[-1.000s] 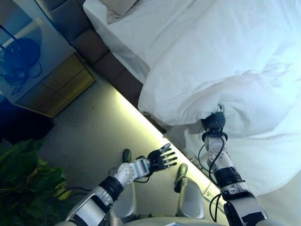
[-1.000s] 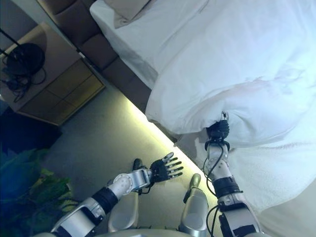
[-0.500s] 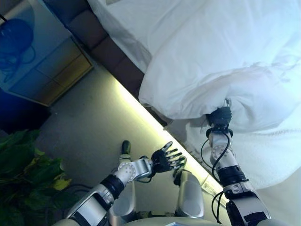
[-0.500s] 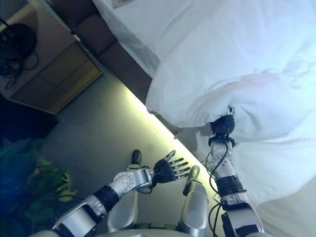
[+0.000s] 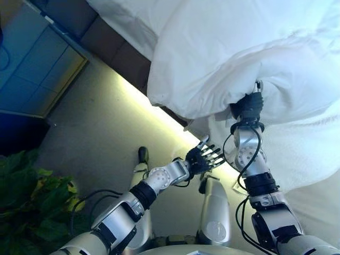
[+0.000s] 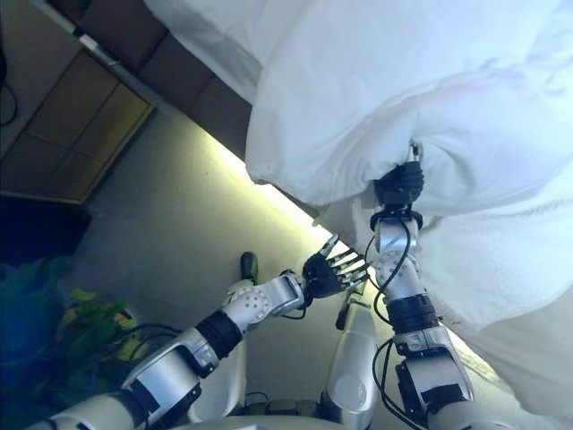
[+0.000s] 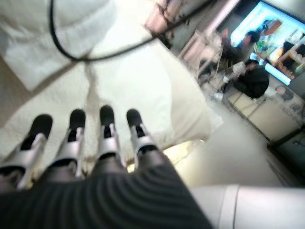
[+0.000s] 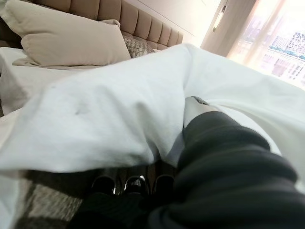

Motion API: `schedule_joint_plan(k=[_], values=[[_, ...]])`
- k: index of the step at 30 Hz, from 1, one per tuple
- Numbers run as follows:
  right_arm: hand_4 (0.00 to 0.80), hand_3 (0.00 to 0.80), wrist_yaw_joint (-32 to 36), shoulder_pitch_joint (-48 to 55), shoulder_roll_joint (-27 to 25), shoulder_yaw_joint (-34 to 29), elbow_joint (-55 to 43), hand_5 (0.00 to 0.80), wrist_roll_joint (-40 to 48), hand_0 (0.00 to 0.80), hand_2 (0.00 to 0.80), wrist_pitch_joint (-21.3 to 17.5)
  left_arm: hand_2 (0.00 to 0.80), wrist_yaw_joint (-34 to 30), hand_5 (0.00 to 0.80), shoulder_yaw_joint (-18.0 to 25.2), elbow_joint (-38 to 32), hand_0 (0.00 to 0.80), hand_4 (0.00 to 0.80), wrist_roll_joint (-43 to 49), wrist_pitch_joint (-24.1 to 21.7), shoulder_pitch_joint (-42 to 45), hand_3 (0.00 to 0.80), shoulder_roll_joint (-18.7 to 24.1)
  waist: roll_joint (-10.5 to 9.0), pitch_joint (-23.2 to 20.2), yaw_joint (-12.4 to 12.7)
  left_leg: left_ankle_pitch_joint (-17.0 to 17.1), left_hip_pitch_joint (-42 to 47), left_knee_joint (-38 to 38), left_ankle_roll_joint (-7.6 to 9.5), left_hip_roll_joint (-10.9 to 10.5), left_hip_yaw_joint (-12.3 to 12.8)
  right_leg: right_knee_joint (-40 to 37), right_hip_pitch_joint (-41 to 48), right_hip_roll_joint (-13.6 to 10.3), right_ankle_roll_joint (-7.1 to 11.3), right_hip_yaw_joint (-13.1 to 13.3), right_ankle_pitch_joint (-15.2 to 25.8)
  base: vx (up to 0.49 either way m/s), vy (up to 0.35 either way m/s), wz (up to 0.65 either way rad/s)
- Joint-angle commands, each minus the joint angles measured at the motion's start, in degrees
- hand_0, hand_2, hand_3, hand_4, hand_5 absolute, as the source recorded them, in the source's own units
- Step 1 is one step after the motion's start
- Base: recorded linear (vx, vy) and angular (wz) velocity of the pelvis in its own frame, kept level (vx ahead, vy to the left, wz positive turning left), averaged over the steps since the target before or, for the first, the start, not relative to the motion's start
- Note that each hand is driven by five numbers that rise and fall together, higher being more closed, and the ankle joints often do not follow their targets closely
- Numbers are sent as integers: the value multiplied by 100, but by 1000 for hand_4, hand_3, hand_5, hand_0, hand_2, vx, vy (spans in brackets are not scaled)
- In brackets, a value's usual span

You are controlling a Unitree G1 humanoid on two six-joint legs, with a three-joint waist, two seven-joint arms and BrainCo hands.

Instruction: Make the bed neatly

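A bulky white duvet (image 5: 239,53) lies bunched on the bed, its edge hanging over the side. My right hand (image 5: 248,106) is shut on the duvet's edge and holds a fold of it up; in the right wrist view the cloth (image 8: 109,119) drapes over the curled fingers (image 8: 136,183). My left hand (image 5: 204,158) is open, fingers straight, just below the bed's side near the white textured sheet (image 5: 303,154). In the left wrist view the fingers (image 7: 76,138) point at that sheet (image 7: 143,81).
The bed's dark brown frame (image 5: 127,58) runs along a lit strip on the floor. A wooden nightstand (image 5: 37,69) stands at the left, a green plant (image 5: 26,202) at the lower left. A beige pillow (image 8: 66,33) leans on the padded headboard (image 8: 138,21).
My left hand has moved from over the floor toward the bed's side. My right hand still holds the duvet fold. The camera has shifted, so the whole scene sits differently.
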Motion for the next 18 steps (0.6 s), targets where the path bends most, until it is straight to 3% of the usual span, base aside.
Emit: schedule_joint_plan(k=[1,7,14,18], values=[[800,800,83,-605,-300,-28,-826,800,-616,800,800,160,0,-229,0,-14,-122,0,0,-607,-271,-330,0,-821,136,-90,-92,148,187,-189,-235,428,-53,-374,-44,-182,141,179,837,-29,82,-21],[800,800,-1,-743,-316,104,-917,800,-688,800,800,356,0,-100,0,-7,-136,0,0,-813,-475,-407,0,-1079,218,-19,-267,179,271,-214,-278,475,91,-361,-43,-193,102,247,816,-2,103,-14],[800,800,-295,-1071,-193,388,-1148,800,-1026,800,800,489,0,209,0,157,316,0,0,51,-922,-582,0,-1459,212,84,-366,256,295,-248,-295,503,257,-384,-104,-204,84,360,846,-20,69,-13],[800,800,-378,-1280,-113,592,-1182,800,-1103,800,800,541,0,293,0,507,553,0,0,508,-1299,-903,0,-1584,162,115,-428,324,286,-301,-314,568,369,-491,-104,-174,91,368,904,-33,21,-20]])
